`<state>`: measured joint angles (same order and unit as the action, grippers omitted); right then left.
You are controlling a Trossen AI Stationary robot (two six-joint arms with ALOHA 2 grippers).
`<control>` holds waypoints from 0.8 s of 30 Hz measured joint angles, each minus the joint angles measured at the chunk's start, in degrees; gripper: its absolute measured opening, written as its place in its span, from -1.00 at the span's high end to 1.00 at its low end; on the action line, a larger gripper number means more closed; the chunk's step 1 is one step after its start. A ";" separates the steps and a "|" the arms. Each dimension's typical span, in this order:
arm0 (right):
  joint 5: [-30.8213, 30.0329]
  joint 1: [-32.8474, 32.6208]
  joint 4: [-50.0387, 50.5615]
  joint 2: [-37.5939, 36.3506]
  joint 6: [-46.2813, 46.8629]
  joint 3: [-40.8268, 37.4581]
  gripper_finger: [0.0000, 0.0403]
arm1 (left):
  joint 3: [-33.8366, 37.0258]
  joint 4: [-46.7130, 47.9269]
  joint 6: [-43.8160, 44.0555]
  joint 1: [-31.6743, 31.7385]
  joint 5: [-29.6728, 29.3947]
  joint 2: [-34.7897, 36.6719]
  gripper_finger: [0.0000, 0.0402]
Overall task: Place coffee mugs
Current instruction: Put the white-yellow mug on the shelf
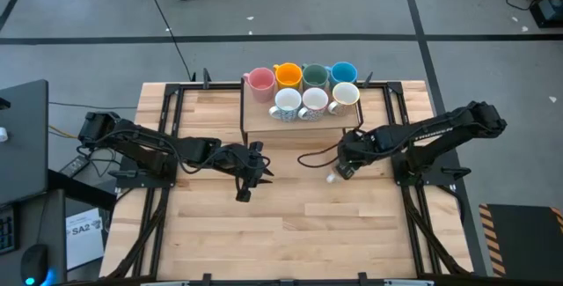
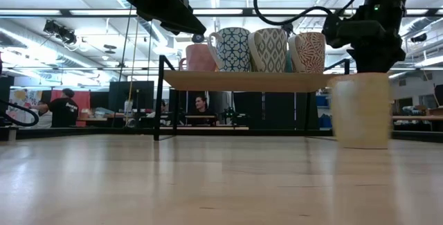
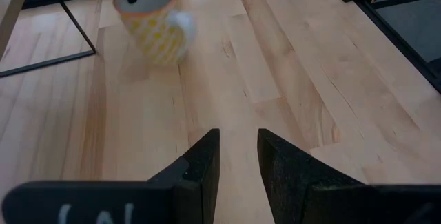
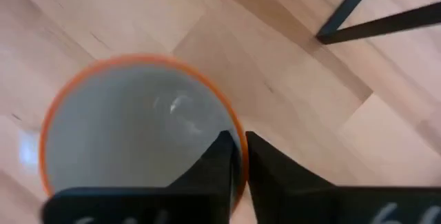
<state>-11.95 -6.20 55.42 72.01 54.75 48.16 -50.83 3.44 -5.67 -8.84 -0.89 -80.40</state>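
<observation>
Wood tabletop [image 1: 290, 224]: pale planks.
Right end effector [image 4: 238, 156]: pinching orange-rimmed yellow-patterned mug [image 3: 153, 21] wall.
Left end effector [image 3: 238, 162]: parted, holding nothing.
Shelf [image 2: 242, 80]: seven round mugs.

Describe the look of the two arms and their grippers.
Both arms are dark, nearly black, and jointed. The right arm carries pale lettering along its link and a looping black cable near its wrist. The left gripper has two flat, black, wedge-shaped fingers; the right gripper has the same.
</observation>
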 joint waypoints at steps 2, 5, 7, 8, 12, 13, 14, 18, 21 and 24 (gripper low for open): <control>-0.02 0.02 -0.66 -0.02 2.08 0.04 0.89 | 0.00 -0.02 0.00 -0.02 0.01 0.00 0.48; -0.01 0.02 -1.99 -0.01 6.99 -0.02 0.90 | 0.01 -0.27 0.01 -0.01 0.00 0.00 0.48; -0.02 0.02 -4.79 0.11 10.32 -0.11 0.90 | 0.02 -0.97 0.35 -0.01 0.01 0.00 0.48; -0.08 0.02 -6.33 0.11 11.94 -0.11 0.89 | 0.04 -1.58 0.53 -0.02 0.02 0.00 0.48; -0.28 0.02 -10.77 0.11 16.24 -0.11 0.87 | 0.04 -7.89 1.97 -0.02 0.02 -0.95 0.48; -0.28 0.02 -11.51 0.11 16.86 -0.11 0.87 | 0.04 -10.15 2.03 -0.02 0.03 -1.63 0.48; -0.28 0.02 -12.16 0.11 17.38 -0.11 0.88 | 0.04 -12.85 2.03 -0.05 0.04 -2.47 0.48; -0.28 0.02 -12.56 0.11 17.71 -0.09 0.89 | 0.04 -19.25 1.99 -0.18 0.04 -6.10 0.48; -0.28 0.02 -13.01 0.11 17.73 -0.09 0.87 | 0.04 -21.87 2.03 -0.17 0.04 -8.81 0.48; -0.22 0.02 -13.07 0.11 17.73 -0.09 0.87 | 0.04 -23.31 2.00 -0.17 0.04 -11.34 0.48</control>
<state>-12.17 -6.17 42.36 72.12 72.49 48.07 -50.78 -19.87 -3.67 -9.02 -0.84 -91.74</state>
